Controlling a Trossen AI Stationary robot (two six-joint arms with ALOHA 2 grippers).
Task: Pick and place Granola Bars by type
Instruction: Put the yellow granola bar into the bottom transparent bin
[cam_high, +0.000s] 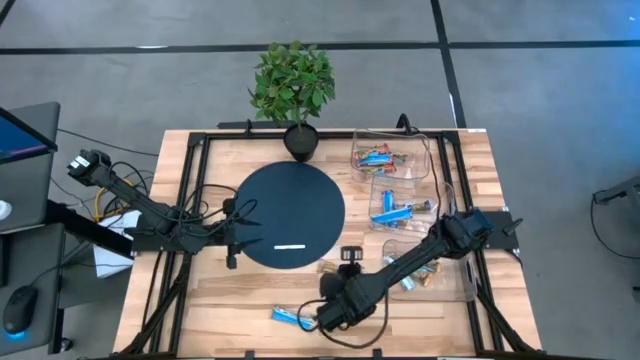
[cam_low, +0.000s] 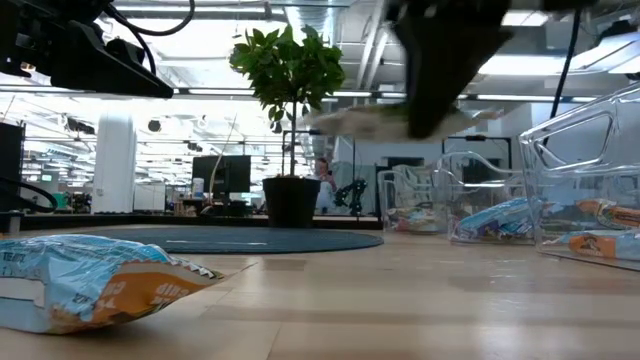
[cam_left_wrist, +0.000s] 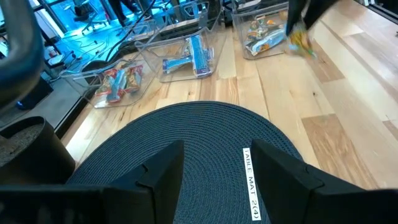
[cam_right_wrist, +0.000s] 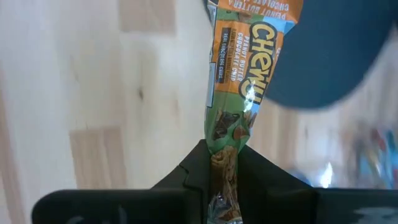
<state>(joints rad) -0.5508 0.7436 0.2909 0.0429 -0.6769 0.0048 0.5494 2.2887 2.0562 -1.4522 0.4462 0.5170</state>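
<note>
Bar (cam_right_wrist: 239, 74) pinched at one end between right gripper (cam_right_wrist: 222, 168) fingers.

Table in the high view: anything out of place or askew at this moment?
One blue bar lies loose on the bare wood near the front edge, away from the clear bins where its kind sits. The right gripper is shut on a green bar, which dangles by one end.
</note>
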